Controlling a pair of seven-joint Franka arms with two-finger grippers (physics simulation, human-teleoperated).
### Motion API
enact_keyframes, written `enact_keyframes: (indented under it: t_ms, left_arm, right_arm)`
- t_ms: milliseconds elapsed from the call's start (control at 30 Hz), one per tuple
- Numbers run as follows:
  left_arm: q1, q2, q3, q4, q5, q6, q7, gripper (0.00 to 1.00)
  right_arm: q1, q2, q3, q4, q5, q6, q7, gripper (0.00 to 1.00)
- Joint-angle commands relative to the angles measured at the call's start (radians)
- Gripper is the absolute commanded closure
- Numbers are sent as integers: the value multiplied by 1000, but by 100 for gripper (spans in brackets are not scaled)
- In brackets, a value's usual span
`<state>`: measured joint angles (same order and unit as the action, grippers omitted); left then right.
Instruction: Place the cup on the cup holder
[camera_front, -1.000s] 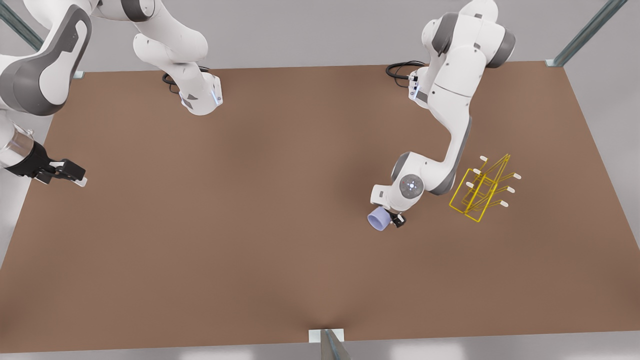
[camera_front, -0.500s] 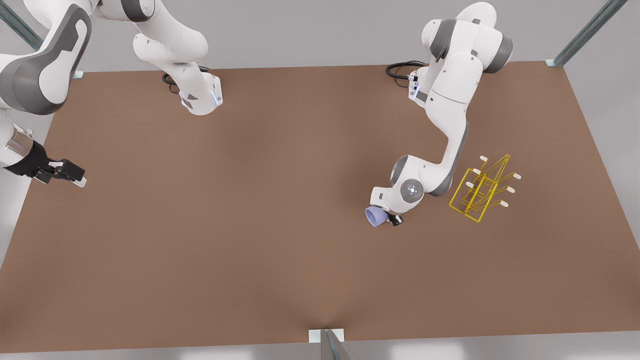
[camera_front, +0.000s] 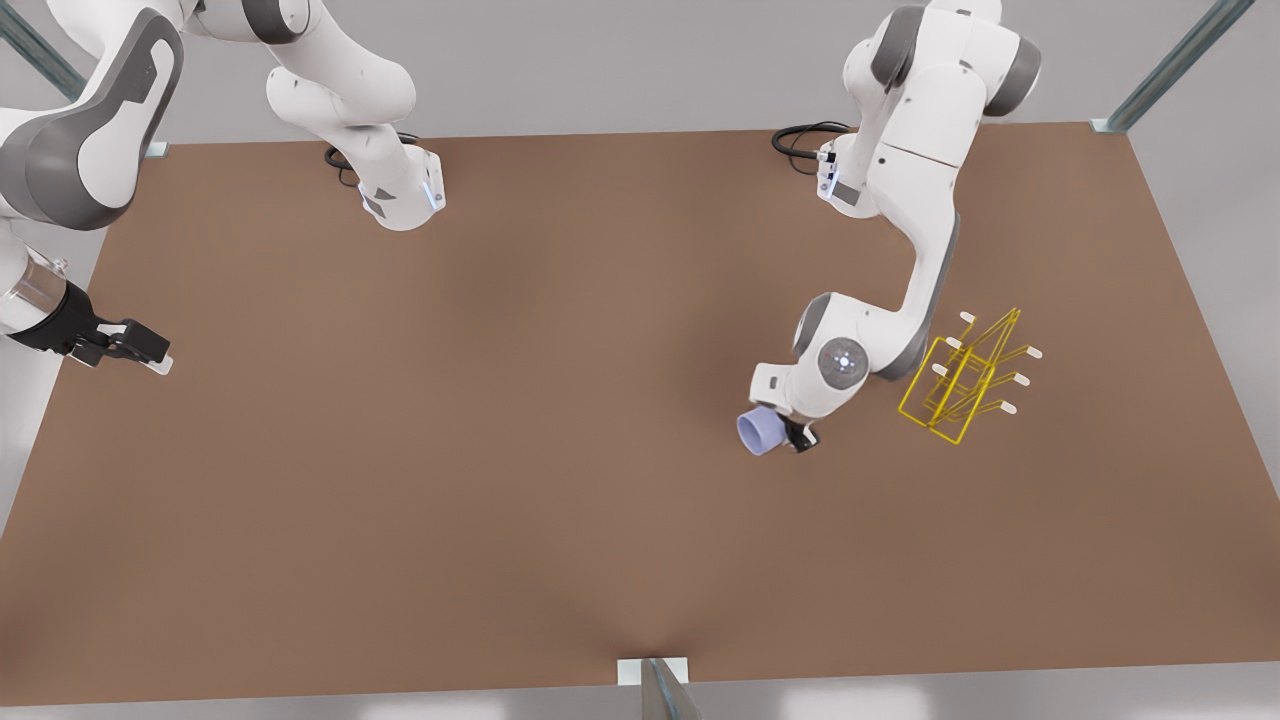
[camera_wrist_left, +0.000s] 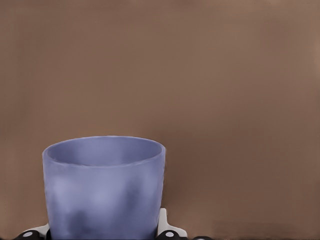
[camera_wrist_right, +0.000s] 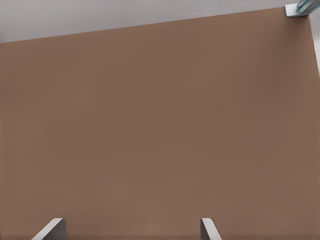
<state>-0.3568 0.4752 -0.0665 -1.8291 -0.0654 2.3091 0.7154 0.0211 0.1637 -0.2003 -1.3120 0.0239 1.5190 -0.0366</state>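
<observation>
Brown tabletop (camera_front: 520, 430) spanned scene, matte, bare over most of surface. Black cables (camera_front: 800, 135) looped at far edge, second black cable loop (camera_front: 340, 158) lay further toward front view's left. Metal frame struts (camera_front: 1175, 62) stood at far corners. Small metal bracket (camera_front: 655, 672) sat at near edge, mid-table. Grey floor (camera_front: 620, 70) lay beyond.

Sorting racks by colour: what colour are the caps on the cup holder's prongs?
White, on the bright-yellow wire cup holder; the front view shows them best.

No legible text, labels, brand marks, numbers or signs on any surface in the front or either wrist view.
</observation>
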Motion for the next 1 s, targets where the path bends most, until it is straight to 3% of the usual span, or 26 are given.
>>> enact_keyframes:
  t_ms: [0,100,233,367,500,700,800,967]
  left_arm:
    - [-1,-59,10,18,10,-186,10,18]
    - [-2,-109,16,171,199,-342,-69,18]
    - [-18,-112,14,294,447,-367,-283,18]
    - [-37,-127,8,297,871,-392,-470,18]
    - [-108,-119,7,295,1303,-542,-508,18]
    - [-315,-23,7,286,1383,-979,-231,16]
    - [-315,34,8,281,1412,-1157,-62,16]
    - [-315,45,47,166,1517,-1287,91,16]
  right_arm:
    - [0,-1,-1,0,2,0,9,0]
    - [-1,-1,-4,0,8,0,9,0]
    - [-1,-1,-4,0,8,1,9,0]
    - [-1,-1,-2,0,8,1,9,0]
    - [-1,-1,-2,2,10,1,9,0]
    - [-1,-1,-2,0,10,1,9,0]
    - [-1,-1,-2,2,10,1,9,0]
    - [-1,0,-2,0,10,3,9,0]
